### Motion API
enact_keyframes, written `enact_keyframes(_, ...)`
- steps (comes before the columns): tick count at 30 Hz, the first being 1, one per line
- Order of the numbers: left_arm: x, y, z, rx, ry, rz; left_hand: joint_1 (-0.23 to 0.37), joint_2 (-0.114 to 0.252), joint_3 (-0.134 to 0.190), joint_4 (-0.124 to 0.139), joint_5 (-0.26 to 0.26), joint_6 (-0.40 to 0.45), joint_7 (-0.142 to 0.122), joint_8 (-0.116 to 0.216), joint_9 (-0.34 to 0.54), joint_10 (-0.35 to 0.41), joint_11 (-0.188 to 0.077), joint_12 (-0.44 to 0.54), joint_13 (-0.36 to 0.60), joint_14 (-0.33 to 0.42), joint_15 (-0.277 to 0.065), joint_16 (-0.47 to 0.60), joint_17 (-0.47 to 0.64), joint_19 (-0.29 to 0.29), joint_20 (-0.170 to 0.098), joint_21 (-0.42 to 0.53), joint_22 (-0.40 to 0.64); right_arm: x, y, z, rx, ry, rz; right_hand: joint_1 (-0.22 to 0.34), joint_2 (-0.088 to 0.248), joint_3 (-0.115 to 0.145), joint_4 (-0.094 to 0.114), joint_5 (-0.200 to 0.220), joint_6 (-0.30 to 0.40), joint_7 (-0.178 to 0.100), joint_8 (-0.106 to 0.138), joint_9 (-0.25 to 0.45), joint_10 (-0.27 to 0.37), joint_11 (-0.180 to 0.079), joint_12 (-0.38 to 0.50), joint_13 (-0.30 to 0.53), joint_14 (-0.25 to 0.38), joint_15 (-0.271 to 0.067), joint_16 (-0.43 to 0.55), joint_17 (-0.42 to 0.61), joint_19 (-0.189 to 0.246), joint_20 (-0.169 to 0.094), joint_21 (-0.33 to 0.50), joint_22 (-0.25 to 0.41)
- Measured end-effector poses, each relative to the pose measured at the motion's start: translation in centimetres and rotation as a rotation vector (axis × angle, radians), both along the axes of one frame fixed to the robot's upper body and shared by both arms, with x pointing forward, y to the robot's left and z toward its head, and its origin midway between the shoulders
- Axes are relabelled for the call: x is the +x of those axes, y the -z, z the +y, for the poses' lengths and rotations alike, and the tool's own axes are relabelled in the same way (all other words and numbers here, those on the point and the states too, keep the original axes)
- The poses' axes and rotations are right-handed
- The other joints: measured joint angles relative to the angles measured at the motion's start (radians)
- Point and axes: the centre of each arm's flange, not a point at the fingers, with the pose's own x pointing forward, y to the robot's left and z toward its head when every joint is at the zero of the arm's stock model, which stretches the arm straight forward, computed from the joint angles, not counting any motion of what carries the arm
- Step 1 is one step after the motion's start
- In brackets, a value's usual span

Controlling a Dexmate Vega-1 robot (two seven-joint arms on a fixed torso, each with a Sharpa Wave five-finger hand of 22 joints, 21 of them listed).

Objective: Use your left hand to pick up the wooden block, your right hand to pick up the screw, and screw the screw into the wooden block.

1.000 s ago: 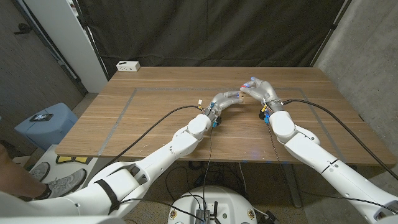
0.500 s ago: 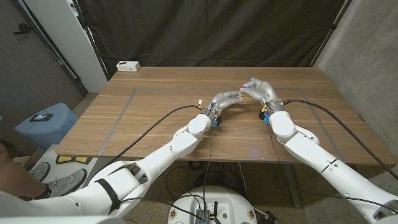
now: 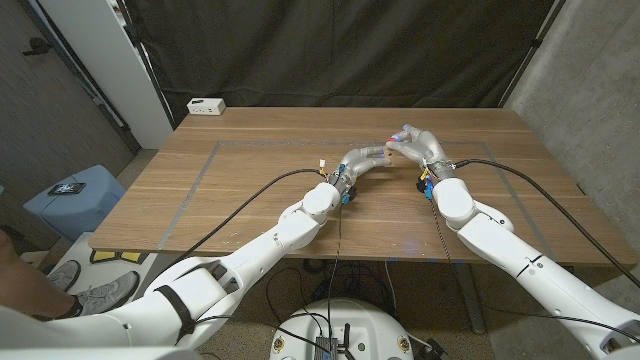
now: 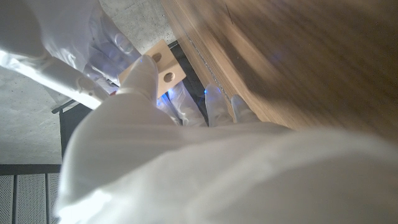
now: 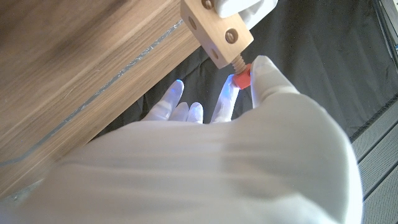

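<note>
Left hand [image 3: 362, 159] gripped the wooden block [image 5: 216, 29] above the table [image 3: 240, 190], holes facing out, so the right hand [image 3: 420, 146], pinching the red-headed screw [image 5: 240, 77], could turn its partly seated thread into the block's end.

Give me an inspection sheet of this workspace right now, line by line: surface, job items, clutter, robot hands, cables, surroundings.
Surface: wooden table with a taped rectangle outline.
Job's things: wooden block held above the table; screw, red-headed, its thread partly in the block's end.
Clutter: white box at the far left corner.
Robot hands: left robot hand grips the block; right robot hand pinches the screw.
Cables: black cables along both arms.
Surroundings: black curtain; blue bin on the floor.
</note>
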Motion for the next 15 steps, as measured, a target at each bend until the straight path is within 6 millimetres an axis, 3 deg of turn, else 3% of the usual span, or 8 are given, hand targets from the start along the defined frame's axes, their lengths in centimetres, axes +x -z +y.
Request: enact_keyframes(15,0.19,-0.05,-0.04,0.001,0.001,0.003,0.004,0.004,0.0,0.0,0.0,0.0,0.0,0.002,-0.001,0.002,-0.002,-0.003,0.0,0.006,-0.006,0.0,0.0,0.0,0.0,0.0,0.0,0.21,-0.05,-0.03,-0.009,0.005,0.006,0.0,0.0,0.0,0.0,0.0,-0.005,-0.006,0.0,-0.003,0.0,0.0,0.0,0.0,0.0,0.0,0.0,0.0,0.0,0.0,0.0,0.0)
